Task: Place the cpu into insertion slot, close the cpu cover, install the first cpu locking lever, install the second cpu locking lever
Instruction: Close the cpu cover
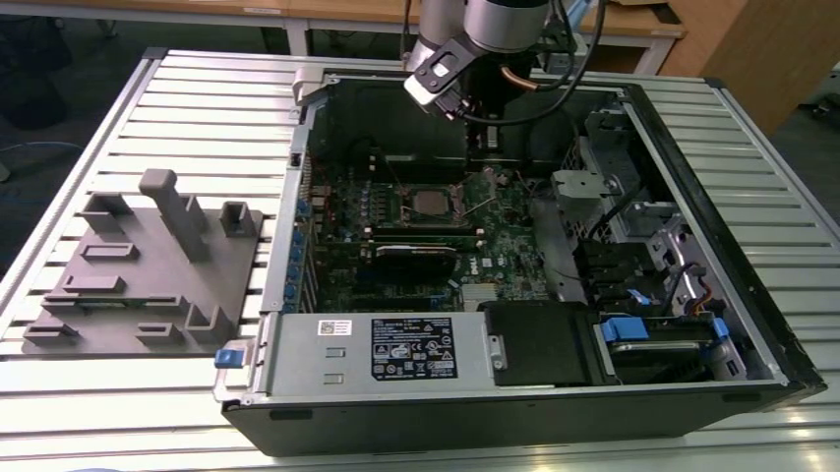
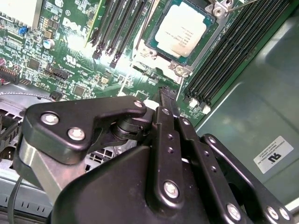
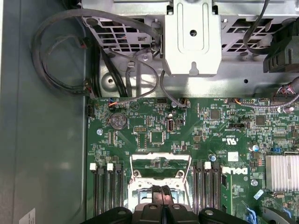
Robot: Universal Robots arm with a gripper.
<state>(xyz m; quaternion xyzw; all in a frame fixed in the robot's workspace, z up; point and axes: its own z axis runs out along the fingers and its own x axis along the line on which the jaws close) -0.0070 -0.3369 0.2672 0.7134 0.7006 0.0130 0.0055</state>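
Silver-topped cpu (image 2: 181,30) lies flat, face-up in the insertion slot (image 2: 165,52); gripper (image 2: 167,94) closed, empty.

one cpu (image 2: 180,30), one slot (image 2: 159,50), one cover (image 3: 161,156), one gripper (image 2: 164,93), one case (image 1: 499,418), one power supply (image 1: 381,349), one grey jig (image 1: 145,285), one table (image 1: 197,108), one coin cell (image 3: 117,122), one finned heatsink (image 3: 282,172).

The arm (image 1: 506,20) is rounded silver-grey metal trailing black cables (image 1: 589,59), and its gripper (image 2: 167,95) is matte black linkage plates pinned with bright silver screws (image 2: 171,188).
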